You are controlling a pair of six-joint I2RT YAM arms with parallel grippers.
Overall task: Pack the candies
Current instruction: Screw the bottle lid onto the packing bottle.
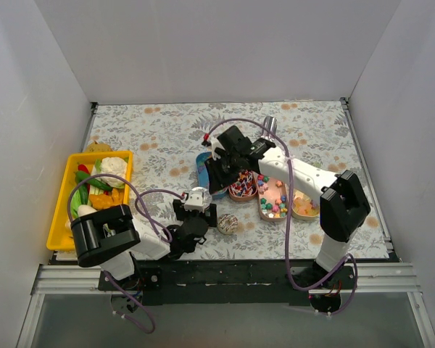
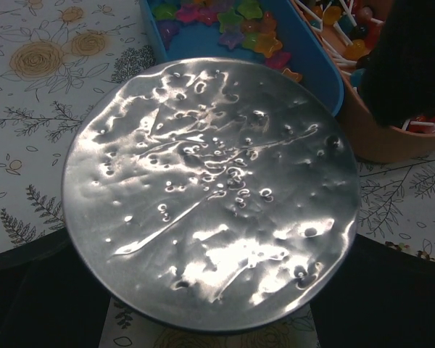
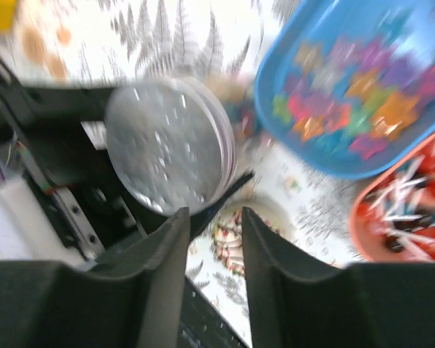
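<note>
At counter centre, showing candies [image 1: 273,204] lying loose in several oval trays [image 1: 200,164], star shapes filling the blue one. Judging packing as barely begun: noting a small round tin [image 1: 227,223] sitting uncovered just beside, apparently holding a few sweets. Gripping a silver lid [image 2: 210,188] in the left hand [image 1: 197,204]; hovering the right hand [image 3: 214,232], fingers parted and empty, above the trays. Finding no readable writing anywhere.

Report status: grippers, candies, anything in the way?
Left gripper shut on silver disc. Right gripper open, empty. Candies in blue tray and orange tray. Disc close to right fingers.
</note>
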